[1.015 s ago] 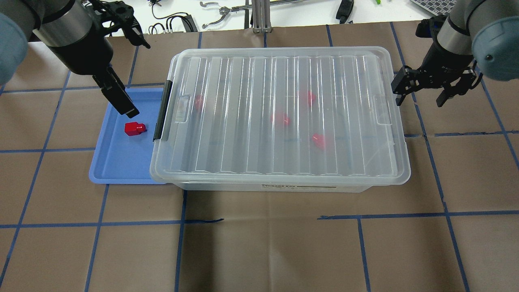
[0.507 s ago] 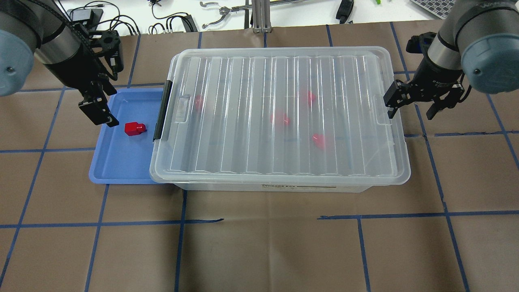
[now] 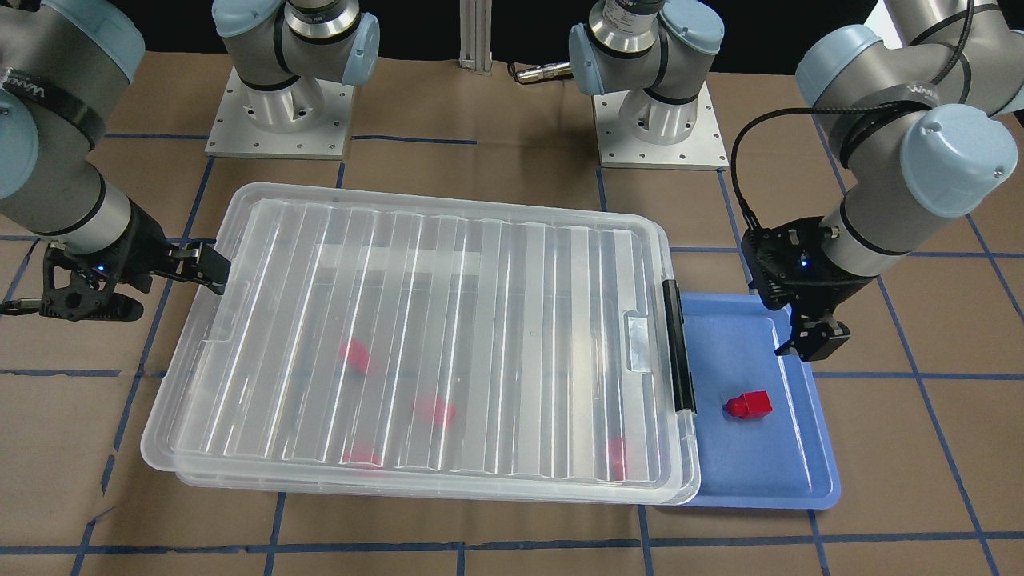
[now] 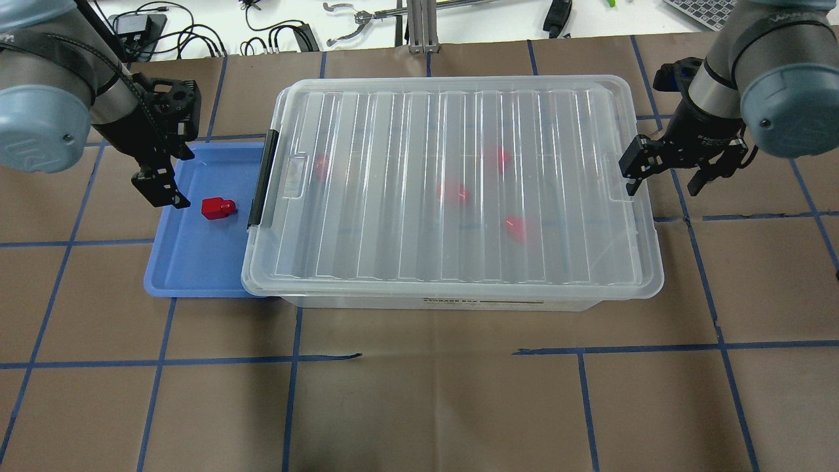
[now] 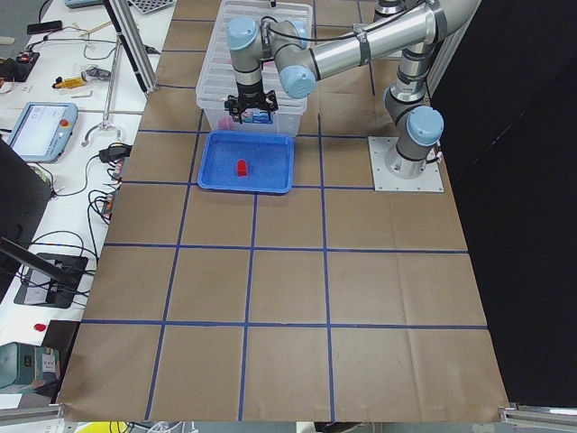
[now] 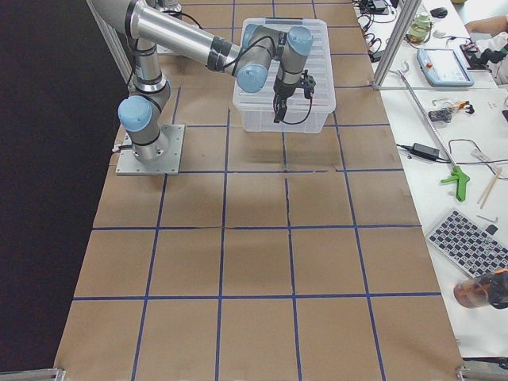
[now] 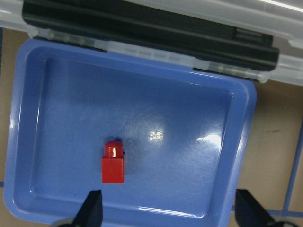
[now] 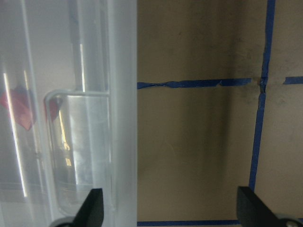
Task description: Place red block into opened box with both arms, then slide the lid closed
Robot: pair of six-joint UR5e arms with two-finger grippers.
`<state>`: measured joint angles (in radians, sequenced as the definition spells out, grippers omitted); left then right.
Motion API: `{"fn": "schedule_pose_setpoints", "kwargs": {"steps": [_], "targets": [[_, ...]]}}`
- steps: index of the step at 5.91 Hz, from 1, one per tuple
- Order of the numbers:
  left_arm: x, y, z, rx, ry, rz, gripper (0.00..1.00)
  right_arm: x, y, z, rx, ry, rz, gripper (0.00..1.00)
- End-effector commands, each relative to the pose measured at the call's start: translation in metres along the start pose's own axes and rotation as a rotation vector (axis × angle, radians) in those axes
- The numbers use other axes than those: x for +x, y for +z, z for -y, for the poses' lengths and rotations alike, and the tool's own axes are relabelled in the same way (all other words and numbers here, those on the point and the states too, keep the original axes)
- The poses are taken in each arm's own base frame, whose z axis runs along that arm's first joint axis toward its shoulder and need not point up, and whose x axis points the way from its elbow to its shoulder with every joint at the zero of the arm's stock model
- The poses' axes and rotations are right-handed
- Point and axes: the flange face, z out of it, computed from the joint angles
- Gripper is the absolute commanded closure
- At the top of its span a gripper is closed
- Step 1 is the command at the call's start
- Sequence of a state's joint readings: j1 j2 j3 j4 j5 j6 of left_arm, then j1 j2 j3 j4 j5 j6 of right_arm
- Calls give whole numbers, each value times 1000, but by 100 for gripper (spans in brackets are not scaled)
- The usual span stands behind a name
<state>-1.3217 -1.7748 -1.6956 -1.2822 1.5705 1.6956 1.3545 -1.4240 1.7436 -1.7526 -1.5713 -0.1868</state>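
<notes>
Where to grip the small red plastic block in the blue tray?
The wider cube body, across the two flat sides flanking its stub, from straight above. The small red plastic block lies flat in the shallow blue plastic tray, clear all round; the open left hand spans that axis.

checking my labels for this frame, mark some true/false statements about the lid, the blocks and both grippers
1. The lid lies on top of the box. True.
2. The left gripper holds the red block. False: it is open and empty, and the block lies on the blue tray.
3. Red shapes show through the lid, inside the box. True: four blurred ones.
4. The right gripper is shut on the lid. False: it is open, at the box's short end away from the tray.
5. The tray holds two blocks. False: only one.
</notes>
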Motion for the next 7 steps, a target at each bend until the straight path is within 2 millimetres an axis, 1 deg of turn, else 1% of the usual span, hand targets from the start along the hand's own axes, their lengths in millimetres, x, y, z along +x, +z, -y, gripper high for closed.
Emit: {"fn": "schedule_pose_setpoints", "kwargs": {"steps": [1, 2, 3, 4, 5, 6, 7], "targets": [[-29, 53, -37, 4, 90, -30, 2, 5, -1, 0, 2, -9, -38, 0], [-33, 63, -38, 5, 97, -33, 2, 12, -2, 0, 0, 0, -54, 0], [-45, 83, -48, 2, 92, -12, 2, 19, -3, -1, -1, -8, -78, 0], [-51, 100, -53, 7, 107, -28, 2, 29, -3, 0, -4, -18, -81, 0], [-60, 118, -55, 21, 97, -21, 2, 44, -4, 0, -4, -8, -79, 0], [-63, 130, -54, 42, 92, -35, 2, 58, -4, -1, -6, 5, -75, 0], [-70, 137, -53, 64, 85, -31, 2, 74, -4, -2, -11, -5, -80, 0]]}}
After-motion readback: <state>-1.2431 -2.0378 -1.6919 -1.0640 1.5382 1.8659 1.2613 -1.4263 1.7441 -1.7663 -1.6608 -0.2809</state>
